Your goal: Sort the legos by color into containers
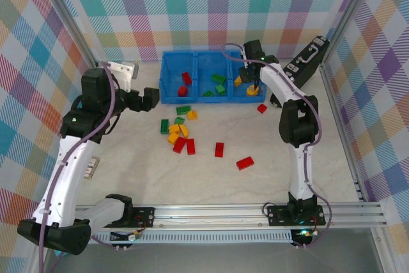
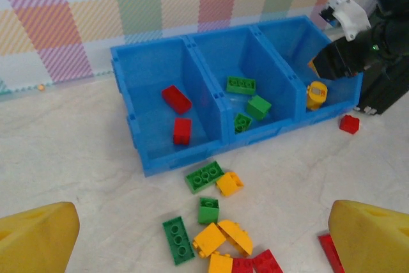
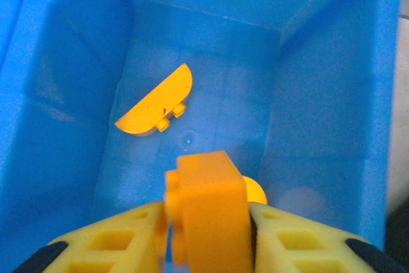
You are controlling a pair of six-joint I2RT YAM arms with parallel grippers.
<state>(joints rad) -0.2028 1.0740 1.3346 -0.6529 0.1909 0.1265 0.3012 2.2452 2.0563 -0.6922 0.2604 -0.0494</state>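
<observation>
Orange brick [image 3: 206, 209] at the blue tray [image 1: 165, 87] — right-hand compartment.
Right gripper [image 3: 206, 225] clamps it inside the walls, a half-round yellow piece [image 3: 156, 103] lying on the floor (flat side down); left gripper [image 1: 144, 99] hangs spread — near loose legos [image 1: 181, 133] on the table [image 1: 268, 177].

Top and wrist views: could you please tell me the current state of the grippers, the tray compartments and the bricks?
Left gripper: open, empty.
Right gripper: shut on orange brick, not yet released.
Left compartment: holds two red bricks.
Middle compartment: holds three green bricks.
Right compartment: holds yellow half-round piece.
Loose bricks: unsorted on table.
</observation>
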